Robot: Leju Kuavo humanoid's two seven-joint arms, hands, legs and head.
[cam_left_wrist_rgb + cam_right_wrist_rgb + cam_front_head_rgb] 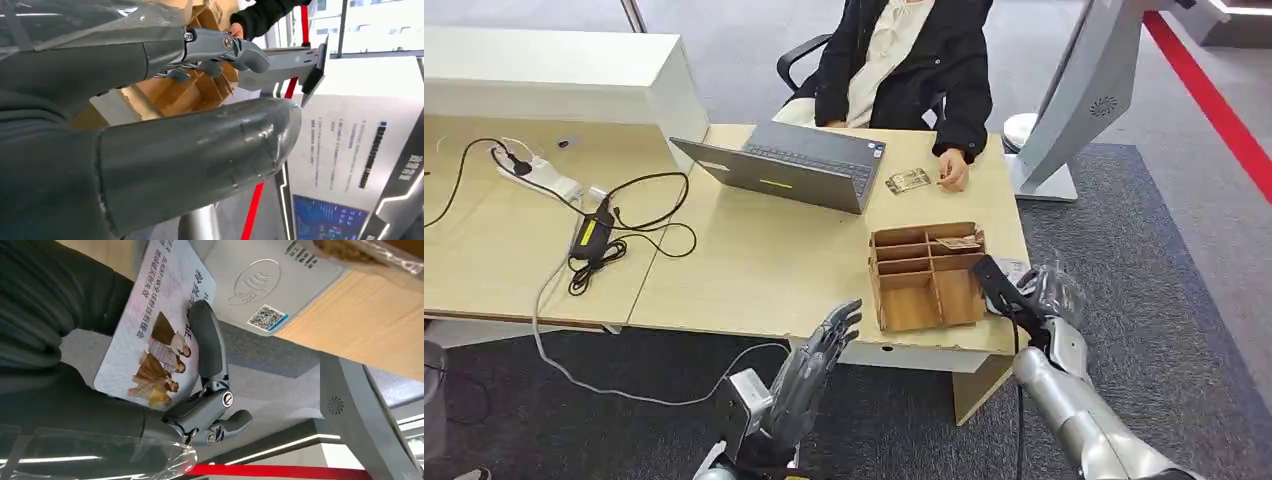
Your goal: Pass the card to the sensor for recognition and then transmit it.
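On my feed the right hand grips the card, one finger laid across its printed face, the rest of the hand behind it. The card sits just beside the sensor, the grey reader pad on the table edge next to the wooden organizer; I cannot tell whether they touch. My left hand is held up just in front of the table's front edge, fingers apart, holding nothing.
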